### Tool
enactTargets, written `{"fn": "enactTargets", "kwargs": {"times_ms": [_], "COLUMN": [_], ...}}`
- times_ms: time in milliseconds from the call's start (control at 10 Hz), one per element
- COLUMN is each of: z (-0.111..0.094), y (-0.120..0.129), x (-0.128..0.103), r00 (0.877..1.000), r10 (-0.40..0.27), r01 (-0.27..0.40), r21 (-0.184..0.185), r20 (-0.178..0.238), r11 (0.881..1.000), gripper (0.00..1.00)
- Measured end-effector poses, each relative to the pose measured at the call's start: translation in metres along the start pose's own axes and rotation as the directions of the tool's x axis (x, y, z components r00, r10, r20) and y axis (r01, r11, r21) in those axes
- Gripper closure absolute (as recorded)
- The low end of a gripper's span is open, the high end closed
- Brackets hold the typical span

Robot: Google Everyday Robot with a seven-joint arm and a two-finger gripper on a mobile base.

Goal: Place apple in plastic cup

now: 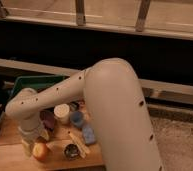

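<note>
The apple (pixel 40 150) is a small yellow-orange fruit with a reddish blush. It lies on the wooden table (pixel 10 155) near the front left. My gripper (pixel 33 143) hangs from the white arm's wrist directly over the apple's left side and leaves it in full view. The dull-blue plastic cup (pixel 76 118) stands upright to the upper right of the apple, next to the cream-white cup (pixel 61 112). The gripper is well apart from the blue cup.
A small shiny metal cup (pixel 71 150) stands just right of the apple. A pale blue object (pixel 88 134) and a yellowish flat item (pixel 78 142) lie near it. A green bin (pixel 35 82) sits behind. The big white arm (pixel 115 115) hides the table's right side.
</note>
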Motion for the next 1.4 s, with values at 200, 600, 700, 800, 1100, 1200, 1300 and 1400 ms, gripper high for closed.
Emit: {"fn": "enactTargets", "kwargs": {"times_ms": [200,600,700,800,1100,1200,1300,1400], "z": [0.015,0.041,0.046,0.050,0.059,0.060,0.060,0.059], "y": [0.002,-0.001,-0.003,-0.005,-0.012,-0.013,-0.012,-0.012], "x": [-0.001,-0.004,-0.005,-0.005,-0.012,-0.014,-0.015,-0.015], "r00": [1.000,1.000,1.000,1.000,0.999,0.999,0.999,0.999], "r10": [-0.001,0.009,0.018,0.025,0.048,0.050,0.047,0.048], "r01": [0.001,-0.010,-0.019,-0.026,-0.049,-0.051,-0.048,-0.049], "r21": [-0.026,-0.065,-0.073,-0.079,-0.082,-0.077,-0.068,-0.062], "r20": [-0.008,-0.011,-0.009,-0.009,-0.013,-0.015,-0.014,-0.013], "r11": [1.000,0.998,0.997,0.997,0.995,0.996,0.997,0.997], "gripper": [0.35,0.35,0.35,0.35,0.39,0.46,0.59,0.67]}}
